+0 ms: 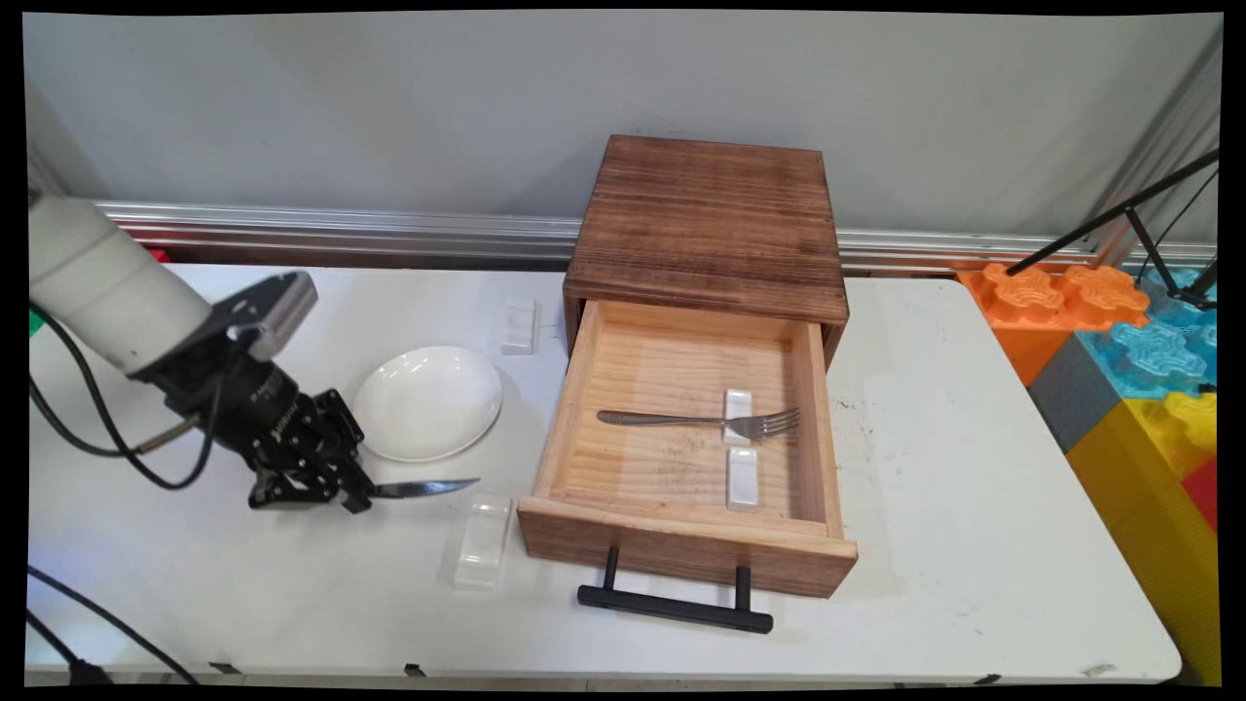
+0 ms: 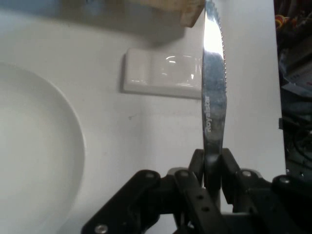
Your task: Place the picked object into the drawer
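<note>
Low over the tabletop (image 1: 243, 584) beside the plate (image 1: 428, 401), the end effector (image 1: 352, 494) pinches a knife (image 1: 423, 487) by its handle, blade pointing lengthwise toward the clear rest (image 1: 483, 540) just beyond its tip.

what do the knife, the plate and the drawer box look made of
Knife: polished metal, likely stainless steel; mirror shine, serrated edge, stamped lettering.
Plate: glossy white, probably glazed ceramic, though melamine can't be ruled out.
Drawer box: wood with visible grain, top stained dark brown, open drawer pale and unfinished-looking.
</note>
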{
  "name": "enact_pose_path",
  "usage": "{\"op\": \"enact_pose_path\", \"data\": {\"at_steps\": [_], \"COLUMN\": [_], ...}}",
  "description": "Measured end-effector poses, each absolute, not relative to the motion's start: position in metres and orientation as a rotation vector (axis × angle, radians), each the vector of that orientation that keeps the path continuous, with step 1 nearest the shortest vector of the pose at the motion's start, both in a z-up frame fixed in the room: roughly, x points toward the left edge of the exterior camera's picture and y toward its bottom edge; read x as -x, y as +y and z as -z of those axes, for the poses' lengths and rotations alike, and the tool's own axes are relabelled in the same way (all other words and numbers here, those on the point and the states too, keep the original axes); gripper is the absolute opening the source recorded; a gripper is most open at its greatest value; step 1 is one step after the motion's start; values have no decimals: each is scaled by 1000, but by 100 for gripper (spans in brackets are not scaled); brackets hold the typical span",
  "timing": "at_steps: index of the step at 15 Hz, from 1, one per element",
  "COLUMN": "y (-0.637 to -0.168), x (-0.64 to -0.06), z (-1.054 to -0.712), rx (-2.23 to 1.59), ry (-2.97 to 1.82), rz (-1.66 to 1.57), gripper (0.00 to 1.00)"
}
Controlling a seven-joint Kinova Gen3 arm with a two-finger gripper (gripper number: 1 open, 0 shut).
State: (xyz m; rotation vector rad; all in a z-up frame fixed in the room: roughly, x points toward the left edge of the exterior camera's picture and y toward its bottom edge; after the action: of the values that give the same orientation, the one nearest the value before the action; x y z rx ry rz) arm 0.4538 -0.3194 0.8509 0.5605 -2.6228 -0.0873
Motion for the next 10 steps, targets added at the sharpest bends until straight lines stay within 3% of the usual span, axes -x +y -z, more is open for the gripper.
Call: {"op": "enact_pose_path", "data": {"at_steps": [10], "y": [-365], "x": [-434], "z": [-910], "rx": [-582], "ry": [-2596], "rz": [21], "gripper": [0]}}
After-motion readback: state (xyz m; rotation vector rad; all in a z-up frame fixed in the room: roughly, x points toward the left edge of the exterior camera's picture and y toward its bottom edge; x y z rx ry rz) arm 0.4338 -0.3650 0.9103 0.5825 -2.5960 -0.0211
